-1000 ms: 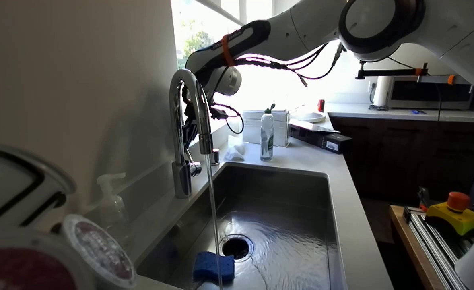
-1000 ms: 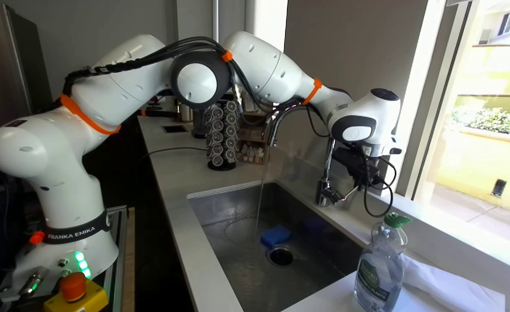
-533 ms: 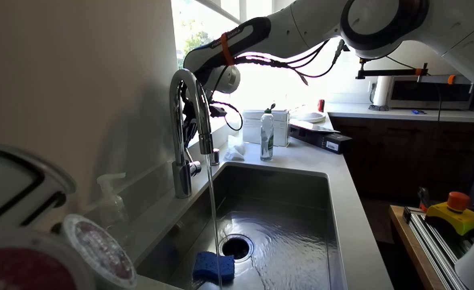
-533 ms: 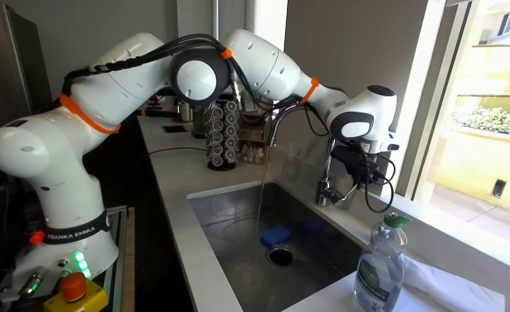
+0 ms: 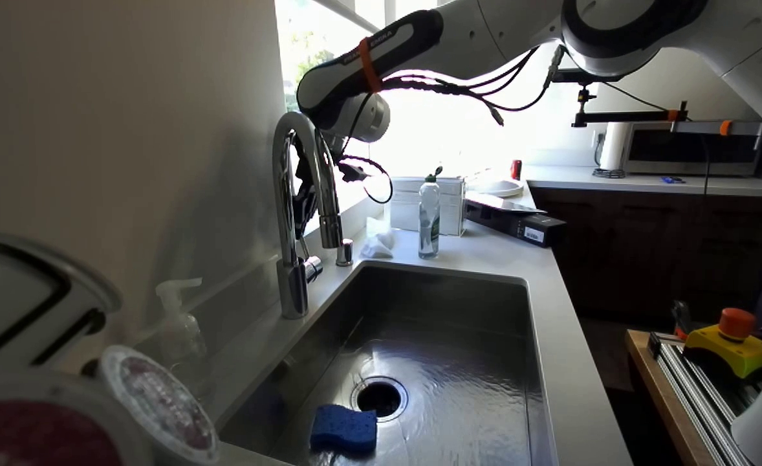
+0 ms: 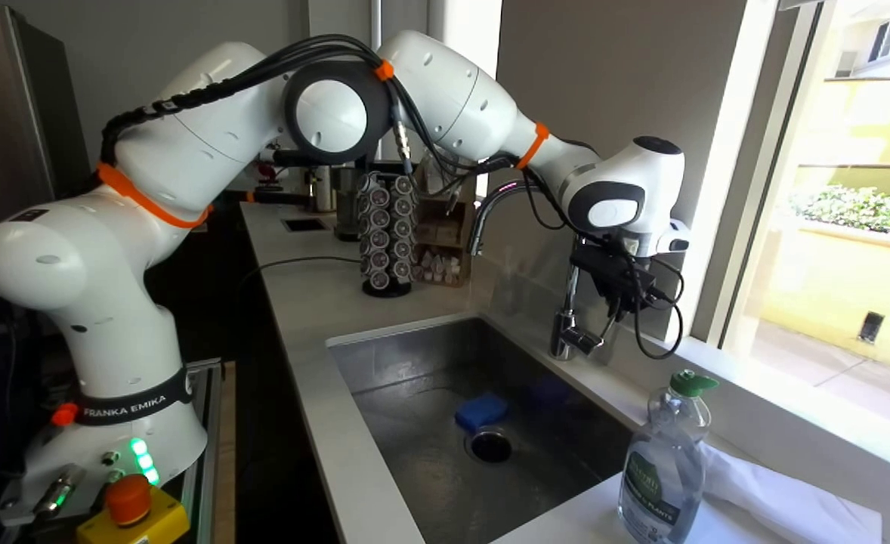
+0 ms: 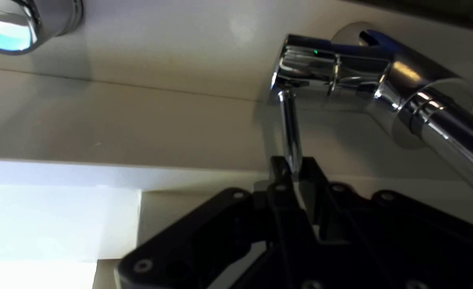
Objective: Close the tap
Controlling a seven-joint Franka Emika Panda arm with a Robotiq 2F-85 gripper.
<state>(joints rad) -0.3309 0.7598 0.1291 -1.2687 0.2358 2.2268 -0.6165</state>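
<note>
The tap, a tall chrome gooseneck faucet, stands behind the sink in both exterior views (image 5: pixel 326 184) (image 6: pixel 563 338). No stream shows under its spout. In the wrist view its base (image 7: pixel 409 80) is at the upper right and its thin side lever (image 7: pixel 290 128) points down toward me. My gripper (image 7: pixel 294 167) is shut on the lever's tip, one black finger on each side. In an exterior view the gripper (image 6: pixel 617 304) is at the raised lever (image 6: pixel 610 326), its fingertips dark and hard to make out. In an exterior view the tap partly hides the gripper.
The steel sink (image 5: pixel 458 298) holds a blue sponge (image 5: pixel 343 428) by the drain. A clear soap bottle (image 6: pixel 660 476) and a white cloth (image 6: pixel 792 491) stand near the window. A short chrome cylinder (image 5: pixel 345 252) is beside the tap. A pump bottle (image 5: pixel 182 323) is by the wall.
Water ran from the spout in the earlier frames; now the stream is gone. The arm and gripper have risen a little, and the lever stands steeper, its end moved up.
</note>
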